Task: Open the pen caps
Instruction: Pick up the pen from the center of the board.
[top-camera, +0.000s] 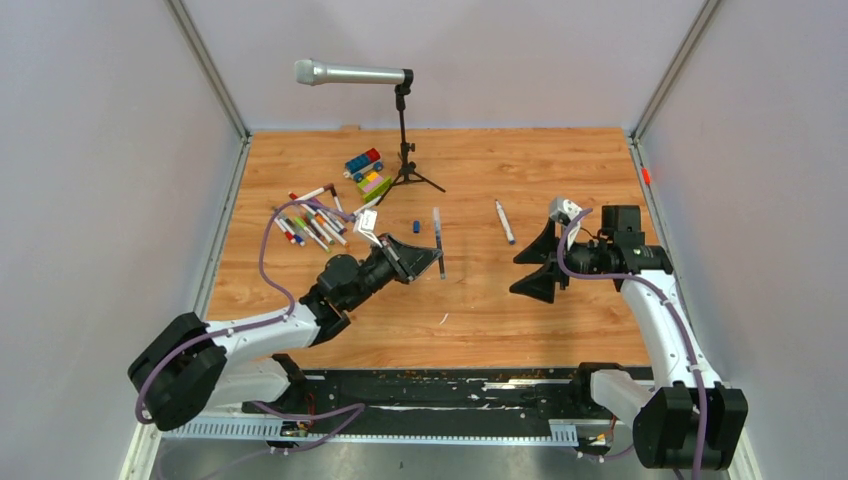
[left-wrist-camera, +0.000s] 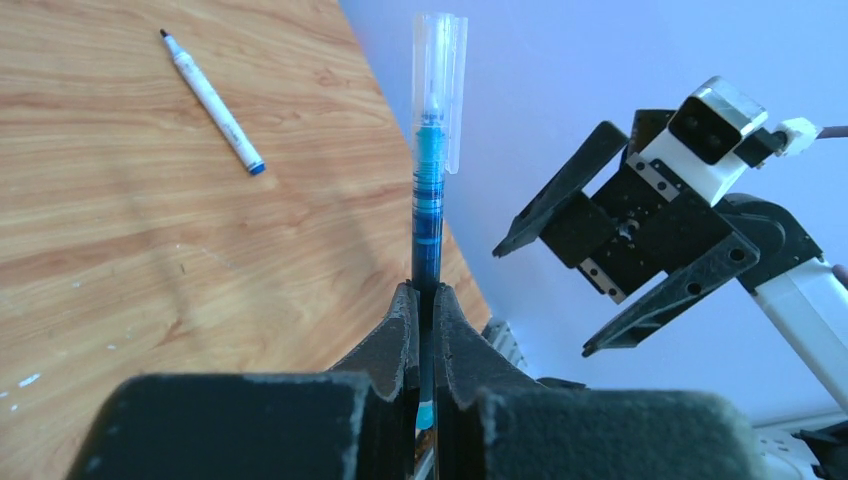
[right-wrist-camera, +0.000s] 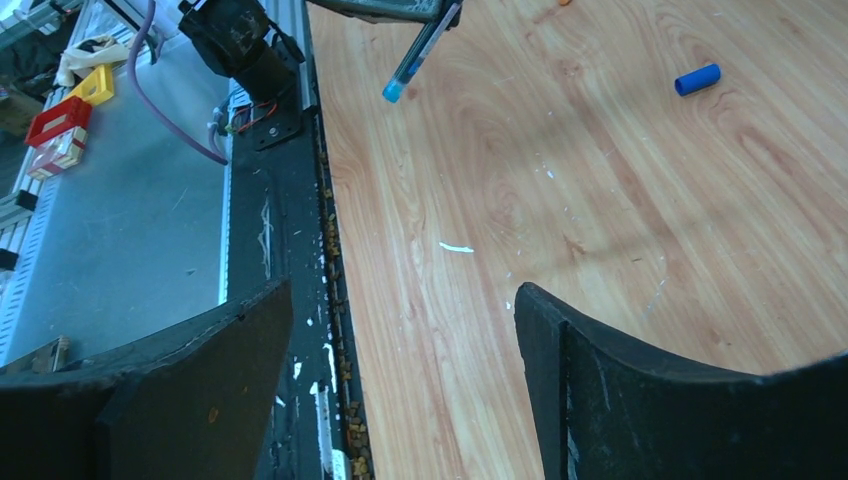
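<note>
top external view, left to right: heap of pens at the far left of the desk, most with coloured caps on. just behind and right of the heap, toy blocks, then a microphone on its stand. near desk centre, left end effector clamped together on a held pen, the pen raised off the wood and pointing away from the arm bases. small blue cap loose on the desk just left of that pen. lone pen flat on the wood between the two arms, touched by neither. white scrap nearer the bases. right end effector with fingers wide apart, holding nothing, facing the left one.

left wrist view: left end effector pinching the teal-filled held pen low on its barrel; clear cap seated on the far end. lone pen on the desk at upper left; right end effector spread wide at right.

right wrist view: right end effector spread over bare wood; teal end of the held pen at top, blue cap at upper right.
</note>
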